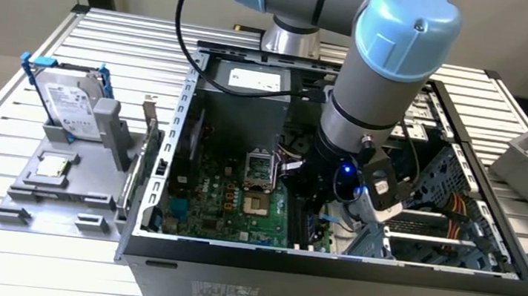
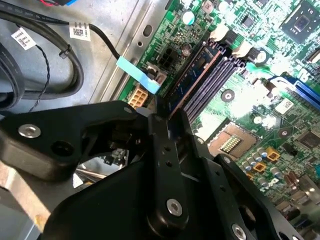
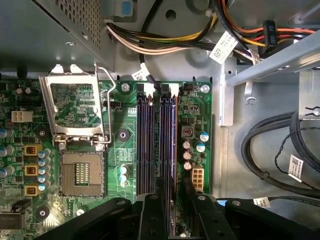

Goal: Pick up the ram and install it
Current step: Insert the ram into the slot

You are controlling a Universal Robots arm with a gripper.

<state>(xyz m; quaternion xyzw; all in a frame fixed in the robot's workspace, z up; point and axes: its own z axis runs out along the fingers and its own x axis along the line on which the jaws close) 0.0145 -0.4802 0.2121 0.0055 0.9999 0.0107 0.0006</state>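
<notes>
One bluish, chip-studded ram upright in slot, between narrow end effector fingers.

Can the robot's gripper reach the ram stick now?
Probably yes: the gripper is already down at the ram, which sits in the memory slots, with nothing in between.

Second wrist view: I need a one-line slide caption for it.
Open gripper around the ram in a memory slot on the green motherboard.

No legible text, small printed tags on cables, hard drive label unreadable
</notes>
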